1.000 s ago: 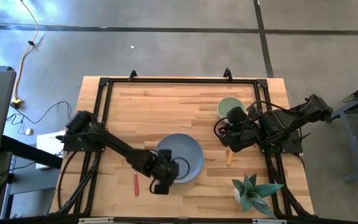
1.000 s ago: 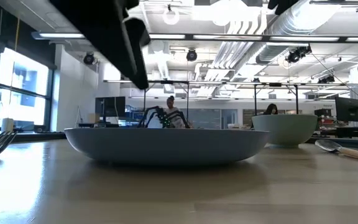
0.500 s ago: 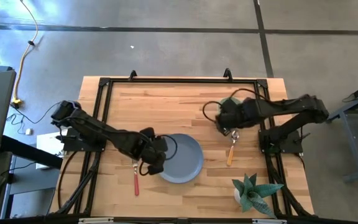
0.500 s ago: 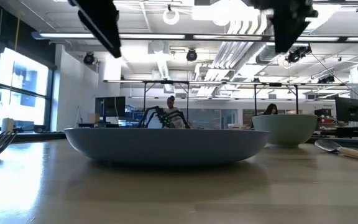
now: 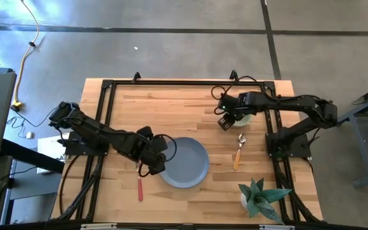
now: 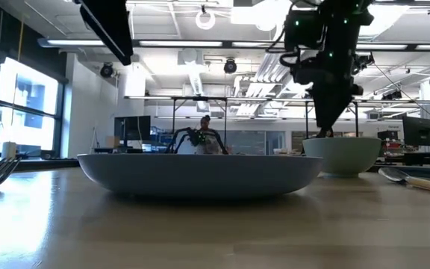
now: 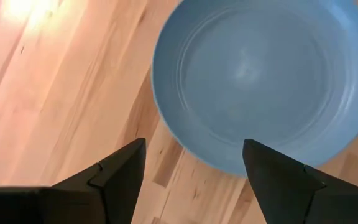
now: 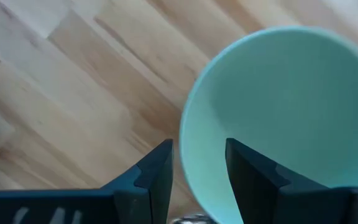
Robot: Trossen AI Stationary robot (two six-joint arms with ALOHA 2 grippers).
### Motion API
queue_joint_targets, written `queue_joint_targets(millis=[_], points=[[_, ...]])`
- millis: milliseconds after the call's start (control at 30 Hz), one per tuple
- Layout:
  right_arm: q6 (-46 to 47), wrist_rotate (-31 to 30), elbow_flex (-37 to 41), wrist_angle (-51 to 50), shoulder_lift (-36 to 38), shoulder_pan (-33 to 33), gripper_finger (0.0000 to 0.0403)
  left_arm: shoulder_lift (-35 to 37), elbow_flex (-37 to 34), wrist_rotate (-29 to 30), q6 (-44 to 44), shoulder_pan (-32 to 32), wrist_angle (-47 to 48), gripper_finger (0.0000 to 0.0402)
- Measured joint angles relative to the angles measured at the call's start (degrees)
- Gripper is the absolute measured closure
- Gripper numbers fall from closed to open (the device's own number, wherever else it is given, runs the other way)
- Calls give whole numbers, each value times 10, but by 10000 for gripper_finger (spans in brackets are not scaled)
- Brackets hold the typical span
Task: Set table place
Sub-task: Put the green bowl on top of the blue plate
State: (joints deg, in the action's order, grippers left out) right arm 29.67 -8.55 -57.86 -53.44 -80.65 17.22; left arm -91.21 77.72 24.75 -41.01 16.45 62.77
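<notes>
The blue-grey plate [image 5: 187, 163] lies flat on the table [image 5: 171, 102] near its front middle. My left gripper [image 5: 153, 165] is open and empty beside the plate's left rim [image 7: 166, 118]. The pale green bowl [image 5: 243, 114] stands at the far right. My right gripper [image 5: 224, 122] is open and points down over the bowl's left rim [image 8: 188, 146], one finger on either side of it. I cannot tell whether it touches. The orange-handled spoon [image 5: 237, 152] lies on the near side of the bowl. The red-handled fork [image 5: 139, 187] lies left of the plate.
A spiky teal-green potted plant [image 5: 260, 197] stands at the near right corner. A black rail frame [image 5: 107, 86] runs round the tabletop. In the low view the plate [image 6: 200, 173] fills the foreground, with the bowl [image 6: 342, 153] behind it on the right.
My left gripper has gone from the plate's near-left rim toward the table's far edge, and now stands beside the plate's left rim. My right arm has stretched out toward the table's left, and its gripper has come down over the bowl's left rim. Plate and bowl have stayed put.
</notes>
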Motion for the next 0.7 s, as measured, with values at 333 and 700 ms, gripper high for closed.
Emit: queue_joint_targets(millis=[333,700], points=[[-17,32,11,17,0,8,265,-1,0,0,3,-36,1,148],[-29,32,10,21,-41,7,265,-1,0,-10,22,-52,-2,147]])
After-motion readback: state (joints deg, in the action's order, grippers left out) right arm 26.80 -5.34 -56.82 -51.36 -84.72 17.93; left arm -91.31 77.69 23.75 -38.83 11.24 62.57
